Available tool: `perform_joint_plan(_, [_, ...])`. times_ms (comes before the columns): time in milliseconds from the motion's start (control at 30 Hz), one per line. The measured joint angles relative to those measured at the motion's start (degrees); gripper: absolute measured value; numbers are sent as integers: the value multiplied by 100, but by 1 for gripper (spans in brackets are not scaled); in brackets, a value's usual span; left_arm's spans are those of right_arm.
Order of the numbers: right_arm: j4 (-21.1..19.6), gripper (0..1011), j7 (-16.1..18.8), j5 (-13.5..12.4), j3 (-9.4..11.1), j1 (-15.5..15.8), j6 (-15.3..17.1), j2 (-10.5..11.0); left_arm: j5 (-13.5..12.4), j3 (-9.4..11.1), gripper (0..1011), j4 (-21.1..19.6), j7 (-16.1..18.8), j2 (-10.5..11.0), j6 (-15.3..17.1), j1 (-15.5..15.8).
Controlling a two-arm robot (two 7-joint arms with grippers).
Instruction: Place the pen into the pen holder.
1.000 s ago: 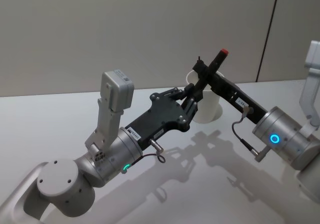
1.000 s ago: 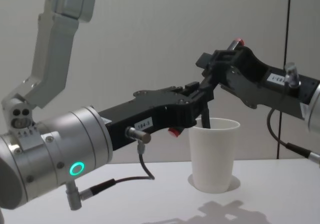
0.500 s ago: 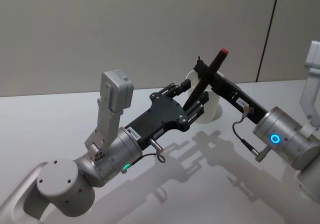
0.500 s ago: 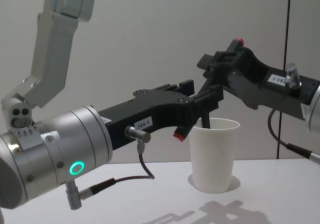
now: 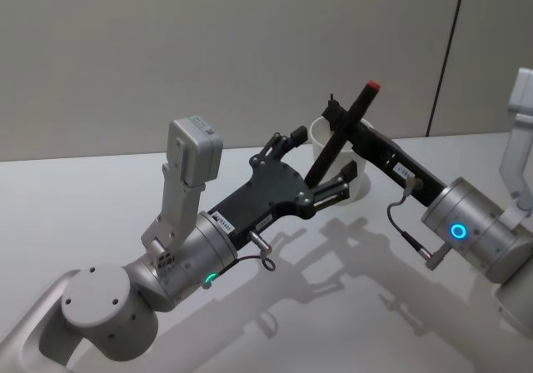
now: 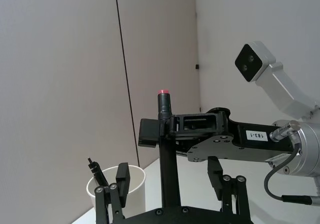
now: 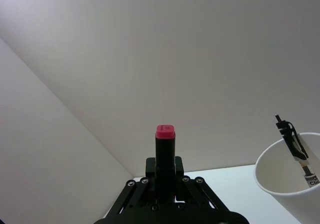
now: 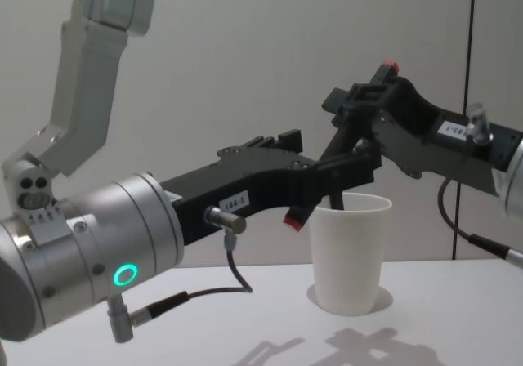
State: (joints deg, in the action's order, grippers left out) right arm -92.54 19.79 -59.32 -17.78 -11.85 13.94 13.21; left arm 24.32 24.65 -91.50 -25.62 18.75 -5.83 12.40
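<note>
The pen (image 5: 350, 116) is a black stick with a red top end, held tilted in the air by my right gripper (image 5: 343, 125), which is shut on its upper part. In the chest view the pen (image 8: 347, 137) slants down to the left, and its lower end hangs beside the rim of the pen holder (image 8: 350, 252), a white paper cup. My left gripper (image 5: 321, 161) stands open, its fingers spread on either side of the pen's lower half without touching it. The left wrist view has the pen (image 6: 165, 149) upright between those spread fingers. The cup (image 7: 287, 181) holds another thin black pen.
The pen holder (image 5: 360, 181) stands on a white table (image 5: 100, 198) near a grey wall, partly hidden behind both grippers. The two arms cross close together in front of the cup. Open table surface lies to the left and in front.
My left gripper has opened and let go of the pen's lower part. The right gripper keeps hold of the pen, which has barely moved.
</note>
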Motion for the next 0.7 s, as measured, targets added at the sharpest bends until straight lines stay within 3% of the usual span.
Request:
perform_joint_plan(267, [-5, 183, 90, 111, 39, -22, -161, 66, -2, 0, 1001, 0, 0, 0, 0, 0])
perform_joint_plan(700, [6, 183, 263, 669, 230, -152, -760, 298, -2, 0, 1001, 0, 0, 1, 0, 0])
